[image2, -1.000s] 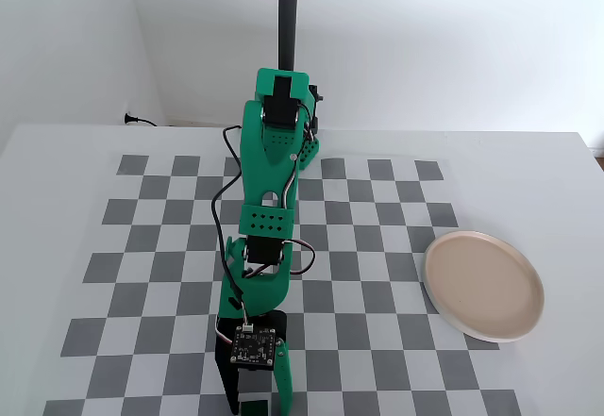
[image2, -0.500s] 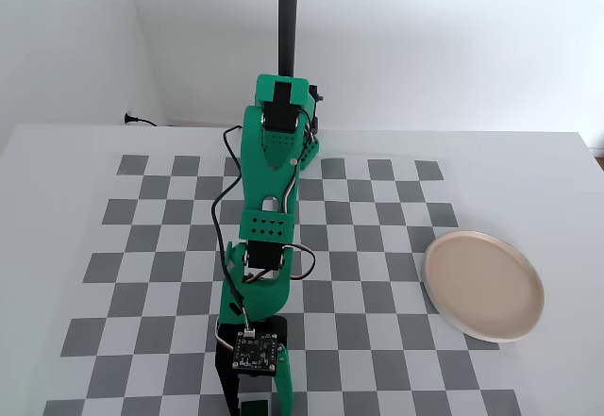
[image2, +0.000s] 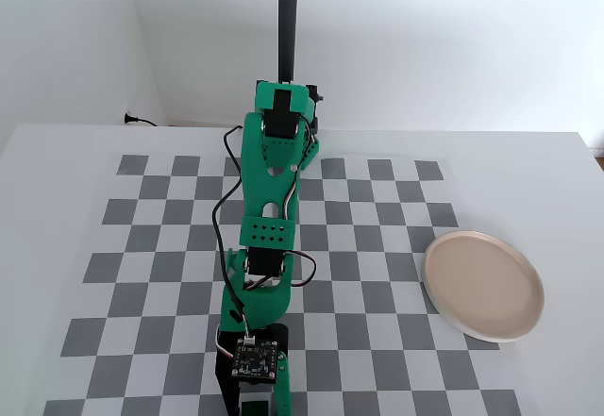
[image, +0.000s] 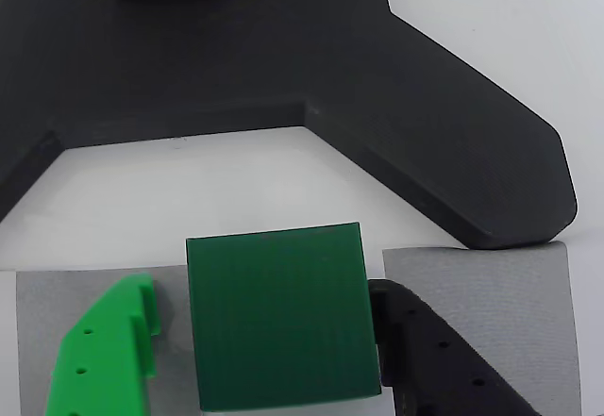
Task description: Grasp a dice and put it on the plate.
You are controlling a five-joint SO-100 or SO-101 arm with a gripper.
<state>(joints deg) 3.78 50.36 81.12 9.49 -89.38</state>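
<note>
A: Dice (image: 281, 317), dark green, matte, a square-edged cube, sits between the gripper (image: 269, 359) fingers in the wrist view, bright green finger (image: 99, 355) to its left, black finger (image: 444, 359) to its right.

B: Pinched?

A: The black one touches its side; the green one stands just apart, so the fingers are spread around it.

B: And room?

A: In the fixed view it lies at the checkerboard's (image2: 377, 246) near edge. The plate (image2: 483, 285), round, smooth, pale beige, lies well apart at right.
</note>
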